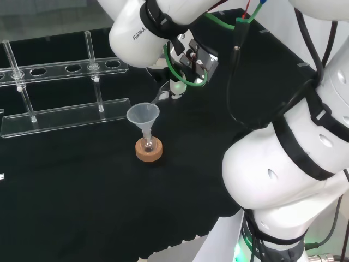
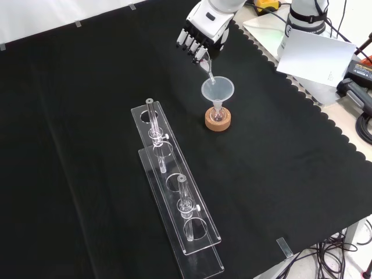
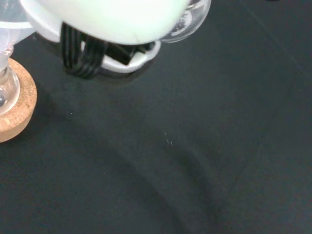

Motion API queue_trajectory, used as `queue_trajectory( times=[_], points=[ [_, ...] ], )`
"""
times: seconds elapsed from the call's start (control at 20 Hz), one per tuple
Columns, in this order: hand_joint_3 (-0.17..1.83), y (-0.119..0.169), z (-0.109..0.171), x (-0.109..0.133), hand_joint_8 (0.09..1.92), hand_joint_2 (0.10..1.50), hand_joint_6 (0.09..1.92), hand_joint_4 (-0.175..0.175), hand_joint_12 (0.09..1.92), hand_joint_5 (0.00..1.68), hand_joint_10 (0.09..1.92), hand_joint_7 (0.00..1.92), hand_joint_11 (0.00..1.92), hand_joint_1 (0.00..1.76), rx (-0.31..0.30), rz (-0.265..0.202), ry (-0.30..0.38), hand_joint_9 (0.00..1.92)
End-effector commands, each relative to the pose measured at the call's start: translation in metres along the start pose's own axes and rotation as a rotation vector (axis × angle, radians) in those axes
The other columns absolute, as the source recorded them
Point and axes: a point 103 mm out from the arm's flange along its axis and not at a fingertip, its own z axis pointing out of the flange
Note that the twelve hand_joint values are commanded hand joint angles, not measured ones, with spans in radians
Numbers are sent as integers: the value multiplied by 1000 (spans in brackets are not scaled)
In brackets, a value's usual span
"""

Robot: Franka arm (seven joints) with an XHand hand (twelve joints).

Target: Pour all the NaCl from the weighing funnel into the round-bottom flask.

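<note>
A small round-bottom flask (image 2: 218, 115) sits on a cork ring (image 1: 149, 152) near the middle of the cloth, with a clear plastic funnel (image 1: 143, 116) in its neck. The hand (image 2: 200, 32) hovers just beyond it in the front view, fingers curled round the glass weighing funnel (image 2: 207, 71). The weighing funnel is tilted, its thin spout (image 1: 160, 95) reaching down over the plastic funnel's rim (image 2: 217, 90). In the wrist view the weighing funnel's bulb (image 3: 190, 22) shows white grains inside, beside the blurred white hand (image 3: 107, 14). The cork ring (image 3: 14, 114) and flask (image 3: 6, 92) also appear there.
A clear acrylic rack (image 2: 174, 192) with upright glass tubes stands in front of the flask in the front view, and to the left in the head view (image 1: 65, 114). The cloth's scalloped edge (image 2: 325, 116) runs along the right in the front view. The arm's white links (image 1: 283, 164) rise at the right.
</note>
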Motion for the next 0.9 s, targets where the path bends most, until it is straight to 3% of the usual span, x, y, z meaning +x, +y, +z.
queue_trajectory(
  times=[0.05, 0.3, 0.9],
  points=[
    [767, 1, -2, 0, 237, 524, 284, 94, 825, 1501, 302, 1618, 1199, 1185, 0, -6, -15, 1470],
    [786, 4, -1, -2, 231, 512, 287, 101, 822, 1504, 302, 1623, 1207, 1185, -10, -24, -23, 1472],
    [792, 8, -10, 5, 229, 508, 289, 106, 822, 1505, 304, 1630, 1217, 1185, 8, -30, -127, 1476]
  ],
)
